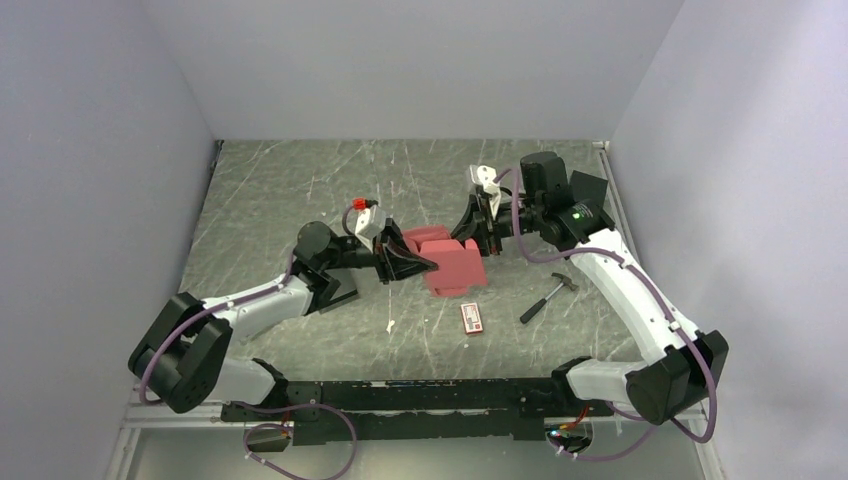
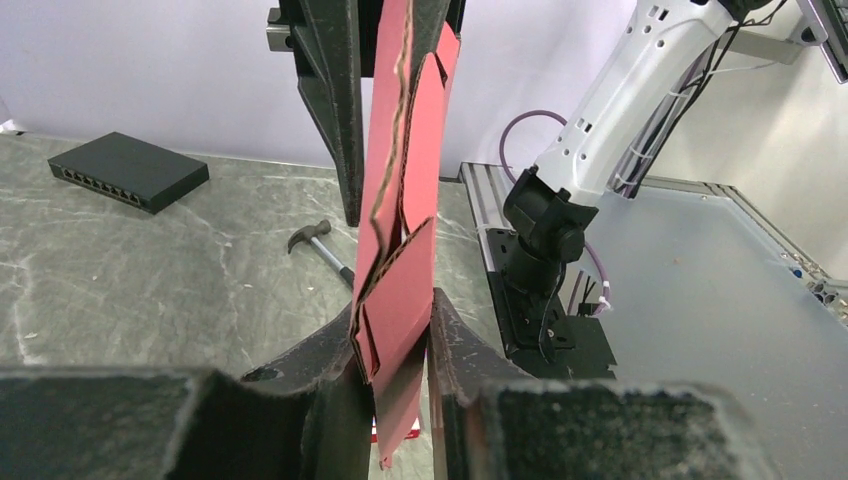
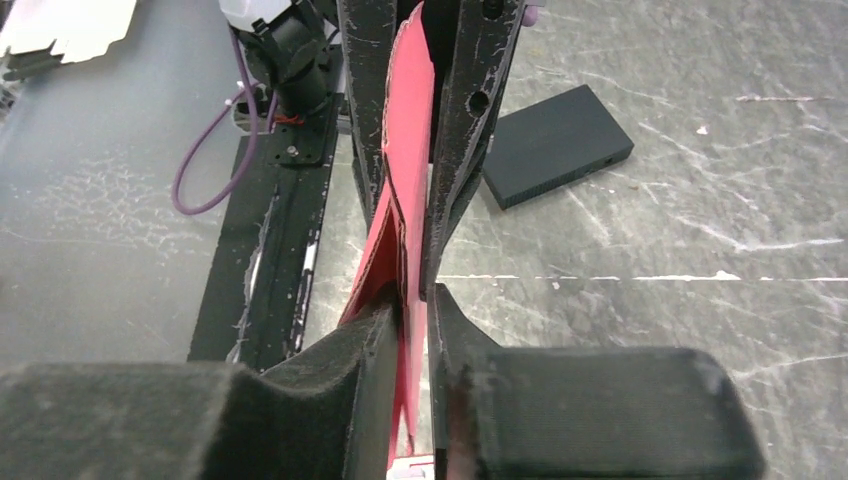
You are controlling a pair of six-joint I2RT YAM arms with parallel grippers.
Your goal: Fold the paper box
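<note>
The fingers (image 2: 322,385) of the left gripper (image 1: 402,262) are clenched on the left edge of the red-pink thin cardboard paper box (image 1: 452,265); in the left wrist view we see its folded layers edge-on, pinched upright between the two dark pads; the fingers (image 3: 365,370) of the right gripper (image 1: 478,234) are likewise clamped on the opposite, far-right edge, with the red sheet (image 3: 410,150) running straight up between them. We find the paper box between the two grippers over the middle of the grey marbled worktop (image 1: 290,190); we cannot tell whether its underside touches the surface. Near its front-right lies a small red-and-white printed packet (image 1: 472,318); a small metal hammer with a black handle (image 1: 548,297) lies further right; a flat black rectangular box (image 3: 558,145) rests apart on the worktop.
</note>
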